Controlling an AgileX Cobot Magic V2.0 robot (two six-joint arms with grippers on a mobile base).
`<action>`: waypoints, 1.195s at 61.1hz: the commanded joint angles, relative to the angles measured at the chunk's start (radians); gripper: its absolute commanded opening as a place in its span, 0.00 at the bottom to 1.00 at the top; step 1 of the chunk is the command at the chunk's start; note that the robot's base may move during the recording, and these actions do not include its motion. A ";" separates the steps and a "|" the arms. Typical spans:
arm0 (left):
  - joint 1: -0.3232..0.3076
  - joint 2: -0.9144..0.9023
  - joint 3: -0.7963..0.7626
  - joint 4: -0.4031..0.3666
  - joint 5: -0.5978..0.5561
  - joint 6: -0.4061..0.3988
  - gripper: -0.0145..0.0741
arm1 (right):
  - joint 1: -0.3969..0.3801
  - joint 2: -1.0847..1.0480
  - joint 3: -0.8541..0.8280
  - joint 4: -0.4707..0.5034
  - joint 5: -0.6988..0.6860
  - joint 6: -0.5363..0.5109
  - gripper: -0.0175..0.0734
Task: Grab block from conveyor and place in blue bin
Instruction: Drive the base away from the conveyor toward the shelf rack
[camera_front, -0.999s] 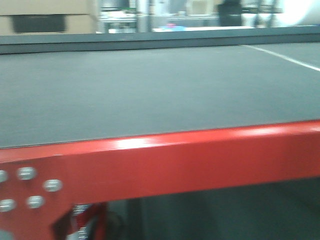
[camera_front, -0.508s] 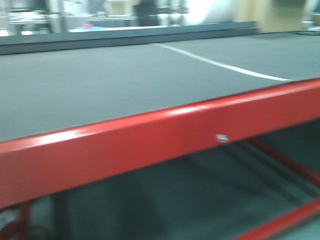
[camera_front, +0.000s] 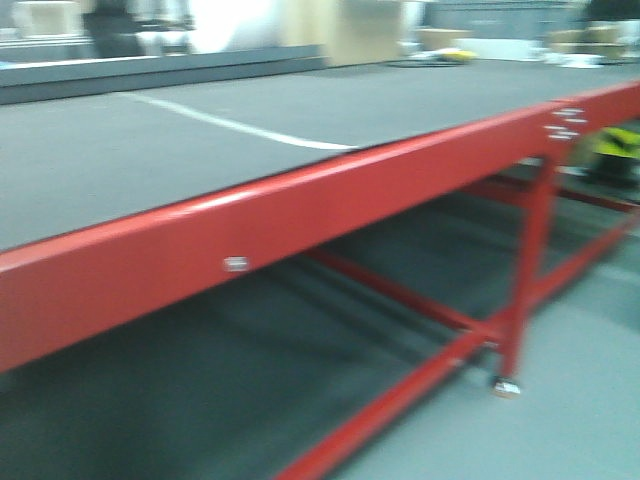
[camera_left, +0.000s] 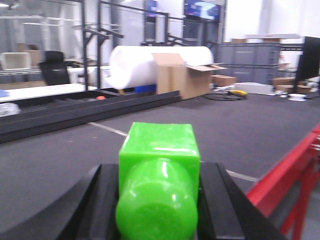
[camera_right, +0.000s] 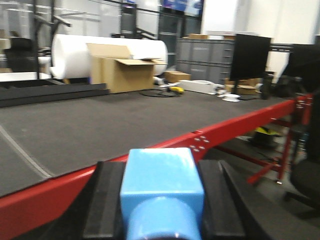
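The left hand (camera_left: 159, 202) is closed around a bright green plastic block (camera_left: 159, 150), held over the wide dark grey woven conveyor belt (camera_front: 150, 150). The right hand (camera_right: 161, 205) clamps a light blue plastic block (camera_right: 161, 172) on the near side of the belt's red-painted metal frame (camera_front: 300, 210).

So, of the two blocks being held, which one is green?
The one in the left gripper: a bright green block wedged between its black fingers. The right gripper carries a light blue block instead.

view: swung right; conveyor seam (camera_front: 240, 127): slid left; conveyor leg (camera_front: 527, 270): entered
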 joint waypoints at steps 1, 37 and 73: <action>-0.003 -0.005 0.000 0.002 -0.020 0.001 0.04 | -0.002 -0.003 0.001 -0.004 -0.021 -0.003 0.01; -0.003 -0.005 0.000 0.002 -0.020 0.001 0.04 | -0.002 -0.003 0.001 -0.004 -0.021 -0.003 0.01; -0.003 -0.005 0.000 0.002 -0.020 0.001 0.04 | -0.002 -0.003 0.001 -0.004 -0.021 -0.003 0.01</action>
